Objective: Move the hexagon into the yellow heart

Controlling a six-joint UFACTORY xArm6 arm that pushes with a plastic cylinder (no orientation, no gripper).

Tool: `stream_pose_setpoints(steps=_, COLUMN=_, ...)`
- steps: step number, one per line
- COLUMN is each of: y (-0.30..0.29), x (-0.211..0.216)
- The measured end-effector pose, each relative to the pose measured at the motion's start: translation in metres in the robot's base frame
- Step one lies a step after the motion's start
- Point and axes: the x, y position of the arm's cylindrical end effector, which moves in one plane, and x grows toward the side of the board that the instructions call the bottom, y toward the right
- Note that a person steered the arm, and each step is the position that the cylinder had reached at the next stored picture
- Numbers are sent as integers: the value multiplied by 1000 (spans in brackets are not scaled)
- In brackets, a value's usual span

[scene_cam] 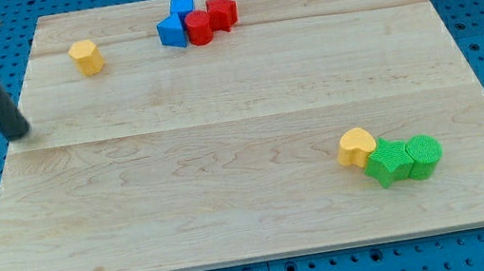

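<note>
You've got no pincer showing, just my tip (21, 133) at the table's (242, 135) left edge, below-left of the yellow hexagon (87, 57), yellow heart (356, 146) way off bottom-right, touching a green block (387, 163).

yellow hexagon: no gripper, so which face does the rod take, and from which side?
Push, not grip. The yellow hexagon sits near the view's top left; the yellow heart lies toward the bottom right, beside the green blocks. Set my tip, now below and left of the hexagon, on its upper-left face and probably drive diagonally down-right.
</note>
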Motion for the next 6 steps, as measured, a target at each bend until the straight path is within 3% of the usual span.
stream_pose_setpoints(steps=1, y=-3, x=-20)
stream_pose_setpoints(steps=3, y=22, x=-131)
stream_pose_setpoints(steps=4, y=99, x=-112)
stream_pose_setpoints(steps=6, y=176, x=-48)
